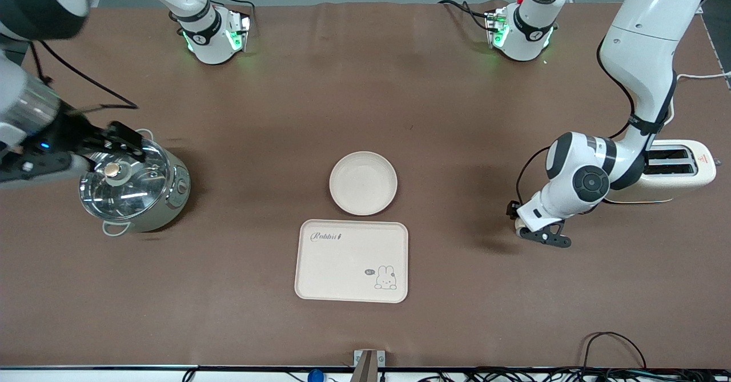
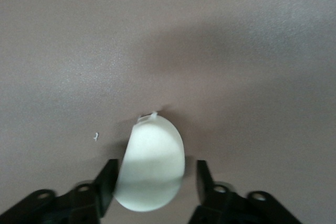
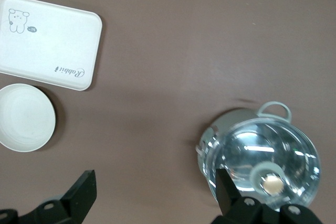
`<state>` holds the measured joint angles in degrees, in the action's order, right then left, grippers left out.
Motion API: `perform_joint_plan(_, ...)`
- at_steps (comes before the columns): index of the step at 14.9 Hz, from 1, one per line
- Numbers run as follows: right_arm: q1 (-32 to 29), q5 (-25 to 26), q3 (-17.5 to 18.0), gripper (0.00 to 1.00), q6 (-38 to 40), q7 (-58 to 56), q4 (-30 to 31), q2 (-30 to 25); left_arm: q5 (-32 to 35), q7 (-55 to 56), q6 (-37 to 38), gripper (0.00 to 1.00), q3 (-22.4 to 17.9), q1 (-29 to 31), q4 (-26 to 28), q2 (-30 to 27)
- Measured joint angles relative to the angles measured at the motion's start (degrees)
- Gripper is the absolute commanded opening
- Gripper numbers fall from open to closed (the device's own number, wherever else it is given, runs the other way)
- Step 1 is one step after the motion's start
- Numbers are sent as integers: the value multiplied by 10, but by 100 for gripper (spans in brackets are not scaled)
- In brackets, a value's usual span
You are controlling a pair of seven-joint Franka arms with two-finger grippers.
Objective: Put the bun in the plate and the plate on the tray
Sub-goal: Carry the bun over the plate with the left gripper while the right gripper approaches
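1. I see the bun (image 2: 151, 165) between the fingers (image 2: 106, 183) of the left gripper (image 1: 537, 234), which is closing on it. It sits low over the bare table (image 1: 457, 113) toward the left arm's end, well apart from the plate (image 1: 363, 183).
2. In the left wrist view the bun stands on edge, its rounded end toward the camera.
3. The plate lies empty at the table's middle.
4. The tray (image 1: 352, 260) lies just beside the plate, nearer to the front camera, not touching it and with nothing on it.
5. A toaster (image 1: 677, 171) stands beside the left arm, well apart from the plate.
6. The right gripper (image 3: 155, 195) moves, spread wide and holding nothing, over the pot (image 1: 135, 187), which stands well apart from the plate toward the right arm's end.
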<state>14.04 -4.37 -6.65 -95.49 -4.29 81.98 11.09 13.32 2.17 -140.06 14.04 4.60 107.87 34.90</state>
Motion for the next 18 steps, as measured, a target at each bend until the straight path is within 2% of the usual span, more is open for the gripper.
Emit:
perform_joint_plan(2, 14, -13, 1, 100, -24, 2, 1, 23, 1, -1, -2, 7, 1, -2, 0, -1)
perform_joint_plan(4, 20, -50, 1, 100, -36, 2, 2, 45, 2, -1, -3, 3, 12, -3, -3, -4)
perform_joint_plan(6, 27, -70, 1, 100, -42, 2, 2, 65, 1, 29, 20, 3, 48, -3, -18, -13)
perform_joint_plan(9, 40, -75, 1, 100, -54, 2, 2, 86, 1, 171, 119, 3, 123, -28, -70, -24)
perform_joint_plan(12, 53, -76, 1, 100, -59, 21, 2, 96, 1, 373, 140, 3, 142, -130, -96, -10)
perform_joint_plan(15, 74, -76, 1, 100, -71, 48, 2, 107, 1, 531, 137, 6, 141, -234, -149, 44)
perform_joint_plan(16, 81, -77, 1, 100, -82, 63, 2, 112, -2, 561, 132, 14, 141, -257, -173, 64)
perform_joint_plan(17, 89, -77, 1, 100, -89, 73, 2, 115, -10, 580, 121, 35, 140, -273, -194, 83)
perform_joint_plan(18, 98, -77, 1, 100, -93, 80, 2, 118, -17, 591, 101, 76, 140, -283, -208, 98)
